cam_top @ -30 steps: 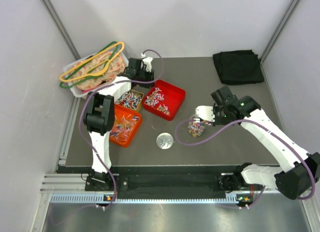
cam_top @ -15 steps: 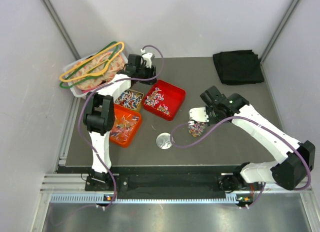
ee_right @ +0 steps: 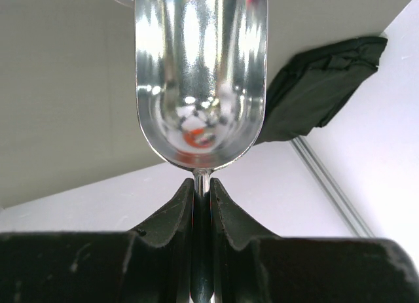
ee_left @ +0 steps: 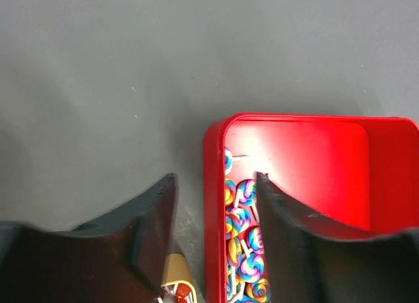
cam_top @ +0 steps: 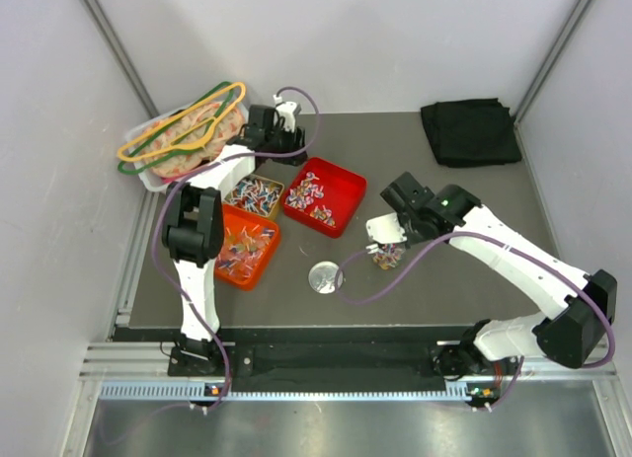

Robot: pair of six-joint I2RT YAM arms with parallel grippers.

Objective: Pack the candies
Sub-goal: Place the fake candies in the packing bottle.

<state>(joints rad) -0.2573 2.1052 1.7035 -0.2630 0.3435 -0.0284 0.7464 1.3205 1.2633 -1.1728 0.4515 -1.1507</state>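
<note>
The left claw (cam_top: pixel 294 153) is at the far side of the table (cam_top: pixel 434 289), over the far left corner of the red tray (cam_top: pixel 348 186). The candies (cam_top: pixel 314 192) lie in this tray, in a small tan tray (cam_top: pixel 279 192) just beside it, and in an orange tray (cam_top: pixel 233 279) nearer to the arms. The right claw (cam_top: pixel 400 218) holds a metal scoop (cam_top: pixel 383 227) over a clear cup (cam_top: pixel 387 256), and this cup also has candies in it. A round metal lid (cam_top: pixel 324 277) lies near the cup. At the far left stands a white basket (cam_top: pixel 148 176) with hangers (cam_top: pixel 188 121), and a black cloth (cam_top: pixel 471 131) lies in the far right corner.

From the left wrist, the jaws stand well open, one on each side of the tray's left wall. One finger (ee_left: pixel 150 231) is outside, over the table, and the other is above the tray. They hold nothing. Swirl-coloured candies lie against this wall between them.

From the right wrist, the jaws are closed tightly on the thin handle of the scoop. Small red and white bits show in its shiny bowl; I cannot tell if they are candies or a reflection.
</note>
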